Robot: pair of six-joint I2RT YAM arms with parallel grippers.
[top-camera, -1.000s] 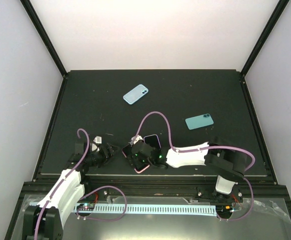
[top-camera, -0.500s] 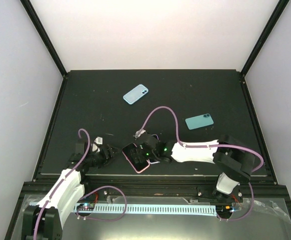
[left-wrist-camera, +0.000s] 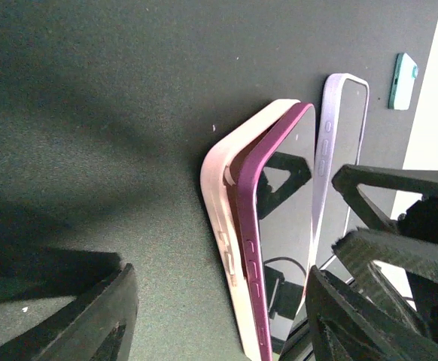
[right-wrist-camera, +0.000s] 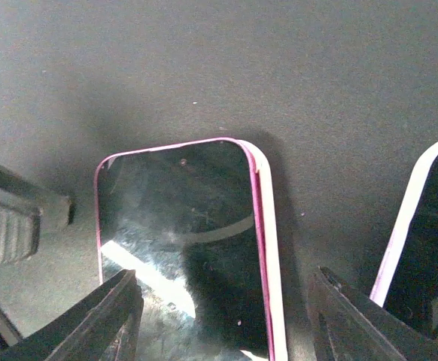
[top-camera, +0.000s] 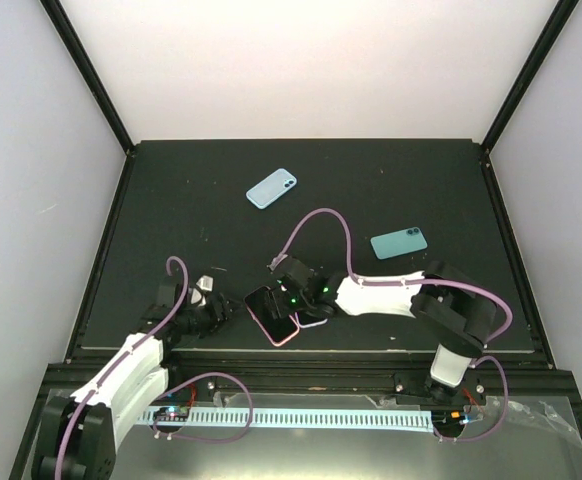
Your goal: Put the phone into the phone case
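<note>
Item, phone [left-wrist-camera: 279, 218]: magenta, screen up, lying in the pink case [left-wrist-camera: 220, 210] but skewed, one long edge riding above the case wall, so we judge it not yet seated. Left fingers [left-wrist-camera: 91, 323]: spread apart, holding nothing, at the case's left long side with their reach running across its width. Right fingers [right-wrist-camera: 98, 323]: likewise apart and gripping nothing, straddling the case across its width from the opposite side and closer over it, so we judge the pressing-down suits them, minding the lilac phone [left-wrist-camera: 345, 143] just beside the case.
</note>
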